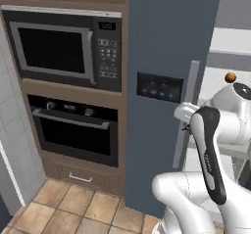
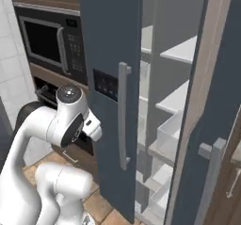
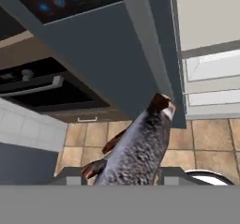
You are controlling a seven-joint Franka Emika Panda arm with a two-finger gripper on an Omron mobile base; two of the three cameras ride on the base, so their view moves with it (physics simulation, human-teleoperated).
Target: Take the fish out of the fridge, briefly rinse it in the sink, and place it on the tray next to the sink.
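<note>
1. In the hand view the end effector point(image 3: 119, 174) sits at 6 o'clock, its two dark tips clamped on the fish point(image 3: 136, 148), one on each side of the body.
2. The fish is grey and speckled, with a dark brown head end and brown fins. It slants from between the tips up toward 1 o'clock, and its far end lies over the lower edge of the fridge door point(image 3: 112, 45).
3. That slate-blue door crosses the hand view from 10 o'clock to 3 o'clock. Its panel point(image 3: 61, 0), with blue lights, is at 11 o'clock.
4. Beyond the door, white drawers point(image 3: 213, 78) show at 3 o'clock and the black oven point(image 3: 42, 89) at 9 o'clock. The tiled floor point(image 3: 206, 143) lies beneath the fish.
5. In the left base view the arm point(image 1: 211, 150) rises at 4 o'clock, in front of the door's long grey handle point(image 1: 186, 115). A small orange ball point(image 1: 230, 77) sits on a white shelf at 2 o'clock.
6. In the right base view the fridge stands open, with white shelves point(image 2: 181, 50) inside. The microwave point(image 2: 47, 40) is at 10 o'clock.
</note>
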